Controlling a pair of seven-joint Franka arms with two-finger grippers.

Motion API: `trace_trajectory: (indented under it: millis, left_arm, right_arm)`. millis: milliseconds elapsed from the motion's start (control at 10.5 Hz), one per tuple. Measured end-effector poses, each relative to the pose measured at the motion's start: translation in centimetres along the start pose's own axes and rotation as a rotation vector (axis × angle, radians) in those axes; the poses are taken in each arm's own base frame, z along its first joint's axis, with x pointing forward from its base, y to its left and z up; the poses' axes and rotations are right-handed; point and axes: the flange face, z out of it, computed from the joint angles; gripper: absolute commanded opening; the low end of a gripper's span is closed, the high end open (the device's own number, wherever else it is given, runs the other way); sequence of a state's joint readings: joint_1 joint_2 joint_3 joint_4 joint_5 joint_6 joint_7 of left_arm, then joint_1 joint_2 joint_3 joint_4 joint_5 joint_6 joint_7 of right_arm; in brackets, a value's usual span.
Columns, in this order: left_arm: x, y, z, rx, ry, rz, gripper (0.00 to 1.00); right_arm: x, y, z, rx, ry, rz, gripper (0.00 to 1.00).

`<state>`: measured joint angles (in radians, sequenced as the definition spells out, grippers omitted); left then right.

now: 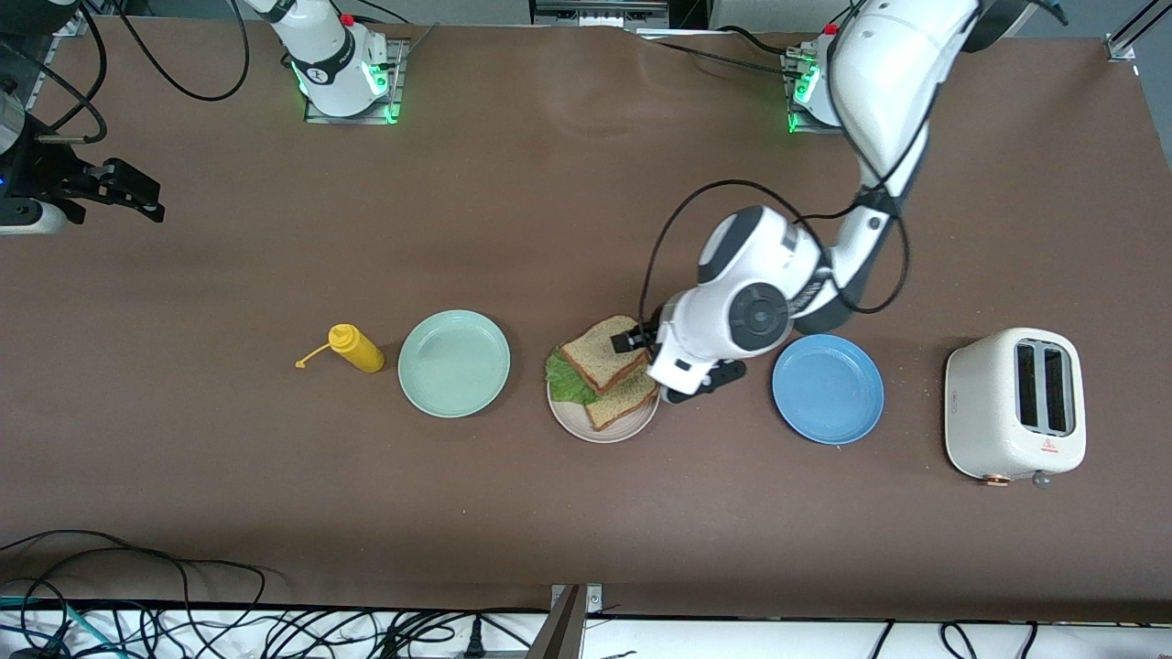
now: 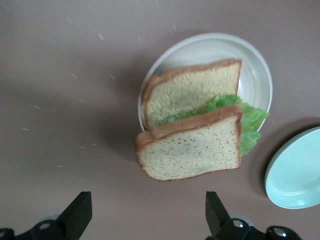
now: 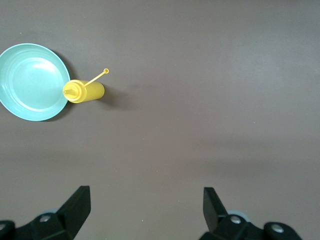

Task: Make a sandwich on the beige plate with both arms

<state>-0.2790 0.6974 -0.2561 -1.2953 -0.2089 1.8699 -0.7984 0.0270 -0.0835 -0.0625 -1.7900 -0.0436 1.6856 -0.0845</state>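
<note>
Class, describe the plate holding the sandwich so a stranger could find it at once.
Three plates sit in a row on the brown table. The beige plate is the middle one, between the green plate and blue plate. Only it carries food.

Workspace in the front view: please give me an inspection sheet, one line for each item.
Surface: brown table, a few pale crumbs near the plates.
Job's things: sandwich lies on the beige plate; top slice shifted off the lower slice, lettuce between them.
Clutter: mint green plate, yellow mustard bottle, blue plate, white toaster.
Grippers: left gripper open, over the table at the sandwich's edge, holding nothing; right gripper open, empty, waiting at the right arm's end.
Cables: black cables along the edge nearest the front camera; one loops at the left arm.
Surroundings: metal frame parts and grey floor beyond the table.
</note>
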Motion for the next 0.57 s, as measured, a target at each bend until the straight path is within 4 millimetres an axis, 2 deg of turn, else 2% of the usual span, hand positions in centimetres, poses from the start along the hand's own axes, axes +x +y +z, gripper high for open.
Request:
trace_trajectory:
  millis: [191,286,381,572]
  left_arm:
    - [1.2,-4.2,-7.3,0.008,0.013,0.018,1.0]
    - [1.5,-6.5,-10.2,0.046,0.023,0.041,1.0]
    - [1.6,-8.7,-12.9,0.102,0.057,0.075,1.0]
    - [1.2,-11.4,-17.1,0.189,0.124,0.143,1.0]
  right_arm:
    - [0.0,0.0,0.0,0.0,-0.001,0.001,1.0]
    - [0.0,0.0,0.1,0.0,-0.001,0.001,1.0]
    - [0.0,0.1,0.1,0.0,-0.002,0.001,1.0]
    - [0.1,0.0,0.1,0.0,-0.002,0.001,1.0]
